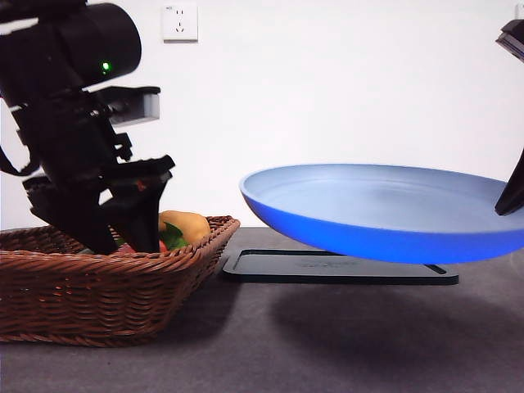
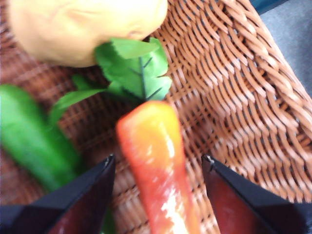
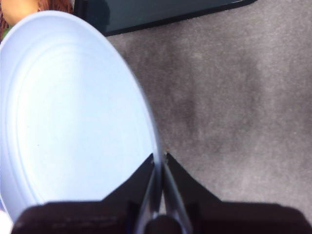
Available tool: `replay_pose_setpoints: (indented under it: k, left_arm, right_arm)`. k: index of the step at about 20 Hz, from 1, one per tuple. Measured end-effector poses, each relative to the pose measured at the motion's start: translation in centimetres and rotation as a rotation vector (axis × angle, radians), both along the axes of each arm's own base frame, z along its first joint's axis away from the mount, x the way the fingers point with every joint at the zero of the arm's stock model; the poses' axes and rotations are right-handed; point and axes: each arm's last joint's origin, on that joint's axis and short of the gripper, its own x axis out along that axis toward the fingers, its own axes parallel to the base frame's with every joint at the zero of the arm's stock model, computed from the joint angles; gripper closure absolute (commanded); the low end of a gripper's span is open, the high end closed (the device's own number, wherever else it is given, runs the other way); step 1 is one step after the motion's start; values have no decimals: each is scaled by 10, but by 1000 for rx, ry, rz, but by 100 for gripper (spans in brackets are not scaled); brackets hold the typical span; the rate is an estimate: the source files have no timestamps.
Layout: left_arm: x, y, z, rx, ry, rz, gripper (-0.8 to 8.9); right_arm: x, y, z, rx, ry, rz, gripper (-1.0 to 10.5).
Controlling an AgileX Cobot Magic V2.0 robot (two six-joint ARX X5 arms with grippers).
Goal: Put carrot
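**Closing on the carrot in the basket**

White wall behind, grey counter (image 1: 246, 352) below. Your left gripper (image 2: 158, 168) is down in the wicker basket (image 1: 98, 303), its fingers (image 2: 83, 192) spread on either side of the carrot (image 2: 156, 165), which lies on the weave beside the potato (image 2: 83, 29) and a green vegetable (image 2: 29, 131). Keep the carrot centred and close squarely across its body, clear of the leaves. Your right gripper (image 3: 158, 163) pinches the rim of the blue plate (image 1: 385, 213), holding it above the counter near the basket.
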Motion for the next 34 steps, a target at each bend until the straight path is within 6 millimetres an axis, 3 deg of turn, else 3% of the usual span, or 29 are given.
replay_pose_setpoints:
  k: [8,15,21,26,29,31,34]
  left_arm:
    - [2,-4,-4,-45,17,-58,504]
    - [2,-3,-7,-32,35,-66,718]
    - [-1,-2,-3,-29,39,-65,727]
    - [-26,11,54,-123,-119,-72,727]
    - [-49,16,95,-333,-229,-119,727]
    - [-60,7,121,-559,-297,-238,727]
    - [-69,-20,134,-755,-302,-401,727]
  right_arm:
    - [0,0,0,0,0,0,943]
    - [0,0,0,0,0,0,943]
    - [0,0,0,1,-3,0,943]
    - [0,0,0,1,-4,0,943]
    - [0,0,0,1,-4,0,943]
    - [0,1,0,4,0,-2,943]
    - [-1,5,0,8,5,17,943]
